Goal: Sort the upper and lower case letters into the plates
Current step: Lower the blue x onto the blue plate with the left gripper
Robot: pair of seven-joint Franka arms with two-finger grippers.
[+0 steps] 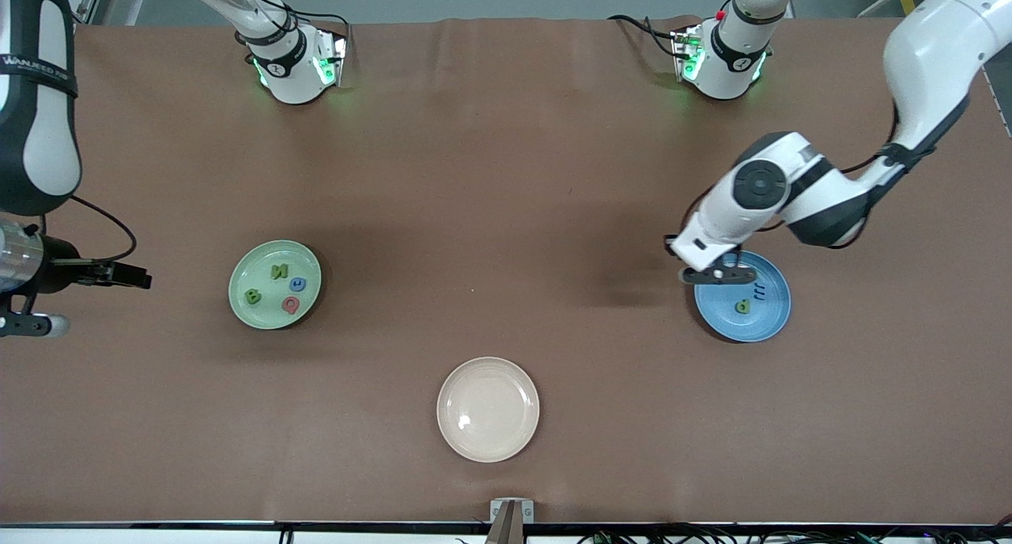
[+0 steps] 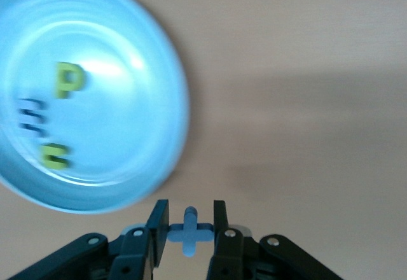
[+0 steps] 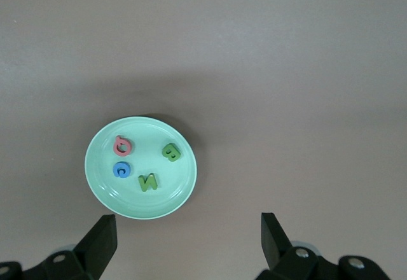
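The blue plate [image 1: 771,319] holds a green letter p [image 1: 742,306] and a small blue letter [image 1: 760,292]. The left wrist view shows that plate [image 2: 127,133] with the green p [image 2: 68,79], the blue letter [image 2: 30,114] and a second green letter [image 2: 56,155]. My left gripper [image 1: 715,275] hangs over the plate's rim, shut on a pale blue cross-shaped letter [image 2: 189,231]. The pale green plate [image 1: 245,271] holds a green N [image 1: 277,271], a blue letter [image 1: 298,284], a green B [image 1: 253,296] and a red letter [image 1: 291,304]. My right gripper [image 1: 126,275] waits open and empty beside it.
An empty cream-beige plate [image 1: 488,409] lies near the table's front edge, midway between the two arms. The right wrist view shows the green plate [image 3: 108,191] with its letters from high up, and my right gripper [image 3: 187,242] open above bare brown table.
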